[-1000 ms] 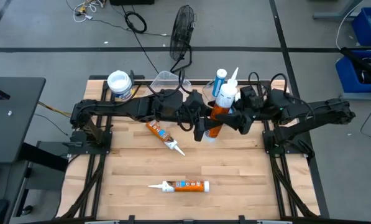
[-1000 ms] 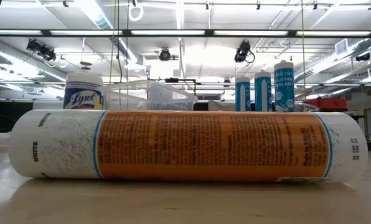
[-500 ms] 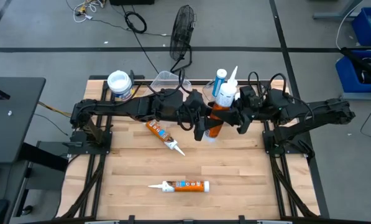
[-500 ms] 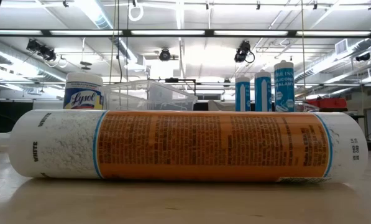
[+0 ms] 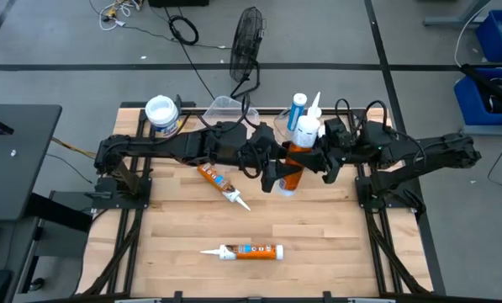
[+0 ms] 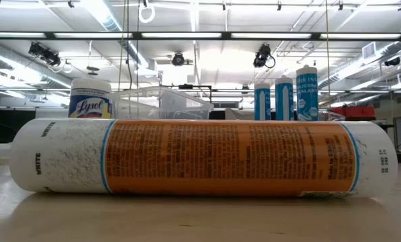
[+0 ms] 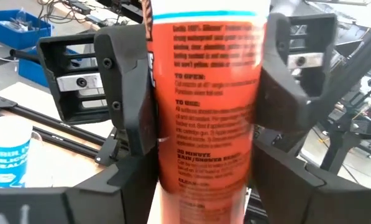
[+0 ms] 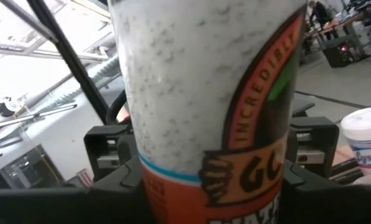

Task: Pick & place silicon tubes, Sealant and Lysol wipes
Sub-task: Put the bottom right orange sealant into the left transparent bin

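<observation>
An orange-and-white sealant tube (image 5: 294,151) stands about upright between my two grippers at the table's far middle, nozzle (image 5: 315,103) up. My left gripper (image 5: 273,172) comes from the left and is opening around it. My right gripper (image 5: 322,160) comes from the right and is shut on it. The white Lysol wipes canister (image 5: 161,114) stands at the far left on its base. Two more orange tubes lie on their sides on the table, one mid-left (image 5: 221,183) and one near the front (image 5: 249,251). Blue tubes (image 5: 297,108) stand upright at the back. My left gripper is opening around the tube's orange lower body (image 7: 204,186), level, from the table's left, across the tube. My right gripper pinches the tube's body near where white meets orange (image 8: 191,186) between its two fingers, level, from the table's right, across the tube. The tube stands about upright; I cannot tell whether its base is on the table.
A clear plastic container (image 5: 225,107) sits at the back beside the wipes. In the low view the near orange tube (image 6: 200,158) hides the middle of the table. Bare wood lies at the table's front left and right.
</observation>
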